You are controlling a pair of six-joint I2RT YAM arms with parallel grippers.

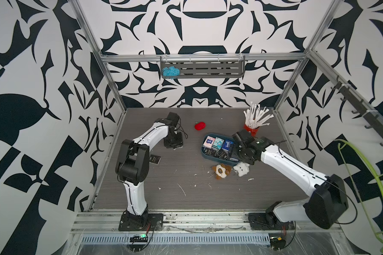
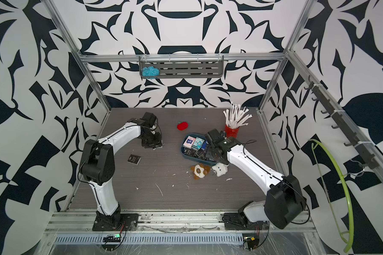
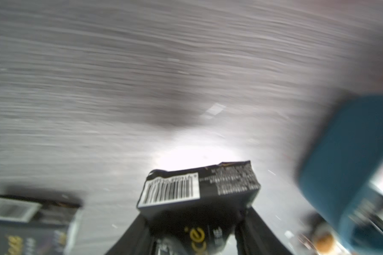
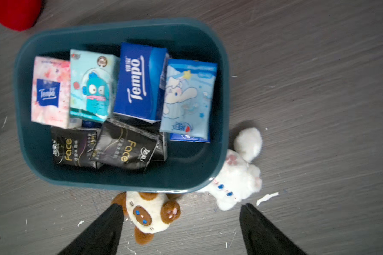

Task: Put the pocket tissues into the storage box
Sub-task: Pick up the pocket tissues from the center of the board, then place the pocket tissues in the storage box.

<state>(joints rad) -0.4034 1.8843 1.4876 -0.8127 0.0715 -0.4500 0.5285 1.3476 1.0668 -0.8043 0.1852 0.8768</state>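
The left gripper (image 3: 195, 218) pinches a black pack (image 3: 199, 187) only at its end, so it may slip; the right gripper (image 4: 181, 206) gapes wide, empty

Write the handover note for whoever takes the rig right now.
Left tool: shut on a black pack, apart from the storage box.
Right tool: open, empty, by the box's near rim.
Done: several packs lie in the box.
To do: put the held pack in, then fetch the second black pack lying on the table.
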